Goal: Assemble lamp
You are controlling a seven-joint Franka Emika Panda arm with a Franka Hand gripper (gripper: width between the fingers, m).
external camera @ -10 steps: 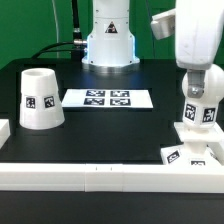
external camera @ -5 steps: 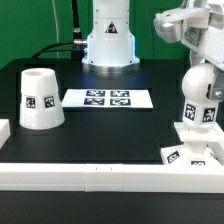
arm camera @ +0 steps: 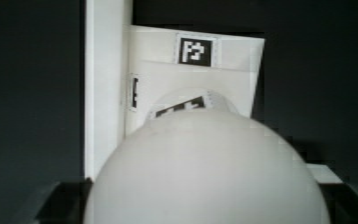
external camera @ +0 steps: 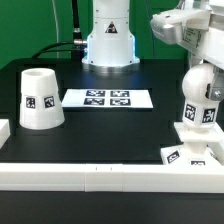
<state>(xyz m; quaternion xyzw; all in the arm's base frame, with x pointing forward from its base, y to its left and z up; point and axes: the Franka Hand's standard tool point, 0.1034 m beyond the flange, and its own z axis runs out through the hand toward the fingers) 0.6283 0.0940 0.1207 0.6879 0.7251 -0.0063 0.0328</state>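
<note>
The bulb [external camera: 199,100] stands upright on the flat square base [external camera: 190,142], at the exterior view's right and close to the front of the black counter [external camera: 100,135]. A black-and-white square tag faces the camera on the bulb's lower body, and two more tags show on the base's near edge. In the wrist view the bulb's [arm camera: 202,165] rounded top fills the foreground, and part of the base [arm camera: 202,65] with one tag shows beyond it. The tool [external camera: 204,58] hangs directly over the bulb's top at the end of the white arm [external camera: 185,25]. Its fingers are still wide apart and grip the bulb's top. The shade [external camera: 40,98] sits wide end down with its open narrow end up, well apart from the bulb at the exterior view's left, two tags on its side. Between shade and bulb, farther back, the marker board [external camera: 108,98] lies flat with its four tags. A long white rail [external camera: 100,176] runs along the counter's front edge, just beside the base. The arm's white pedestal [external camera: 108,45] stands behind the marker board against a green backdrop [external camera: 30,30].
</note>
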